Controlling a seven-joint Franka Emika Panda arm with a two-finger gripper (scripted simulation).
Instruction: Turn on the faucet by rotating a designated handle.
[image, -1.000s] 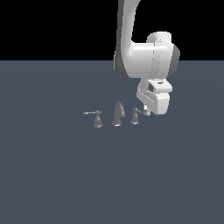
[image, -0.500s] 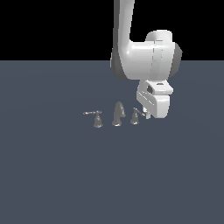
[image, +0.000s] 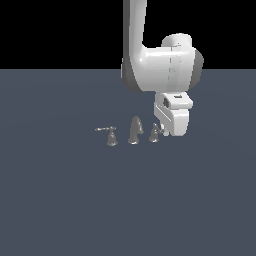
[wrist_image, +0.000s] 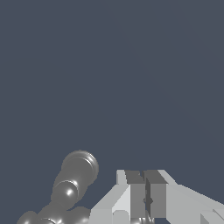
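Since a second ago, our white gripper (image: 163, 131) has crept a touch left and lower beside the small grey metal handle (image: 155, 133), right of centre in the exterior view. Its fingers (wrist_image: 138, 197) are pressed together, empty. The grey-silver three-piece faucet (image: 134, 131) spreads leftward on the dark slate floor (image: 60, 200).

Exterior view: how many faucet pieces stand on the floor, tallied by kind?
Arched spout: 1
Lever handles: 2, the long-lever handle at the exterior view's left and the short-lever handle beside the pincer
Total: 3
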